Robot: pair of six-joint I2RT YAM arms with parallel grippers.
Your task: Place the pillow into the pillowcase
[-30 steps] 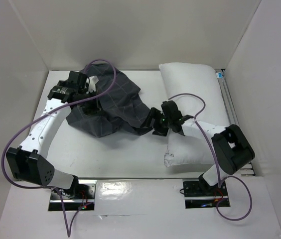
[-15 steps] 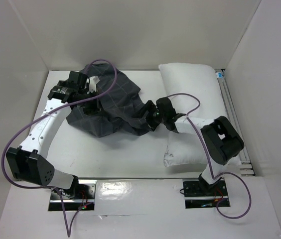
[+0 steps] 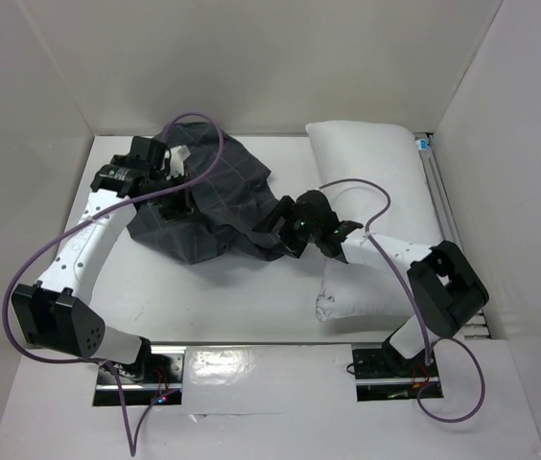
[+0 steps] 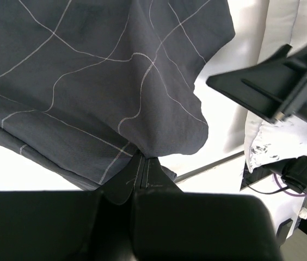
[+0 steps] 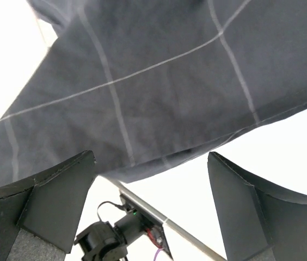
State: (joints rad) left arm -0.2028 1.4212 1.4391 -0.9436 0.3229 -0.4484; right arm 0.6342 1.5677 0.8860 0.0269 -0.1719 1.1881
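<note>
Left claw (image 4: 142,166) clamps the case (image 4: 99,81); right claw (image 5: 151,182) gapes, hem just ahead; closing on both layers would likely seal the mouth

Bright, even light from overhead floods the white table (image 3: 213,307) and nearly washes it out. The pillowcase (image 3: 213,206) casts only a soft, faint shadow at its near edge. Nearer than the pillowcase, a glossy strip (image 3: 261,369) shows glare. In both wrist views the pillowcase's grid is crisp and the whites beside it are overexposed. The right gripper (image 5: 151,157), close to the lens, looks dark and slightly soft.
</note>
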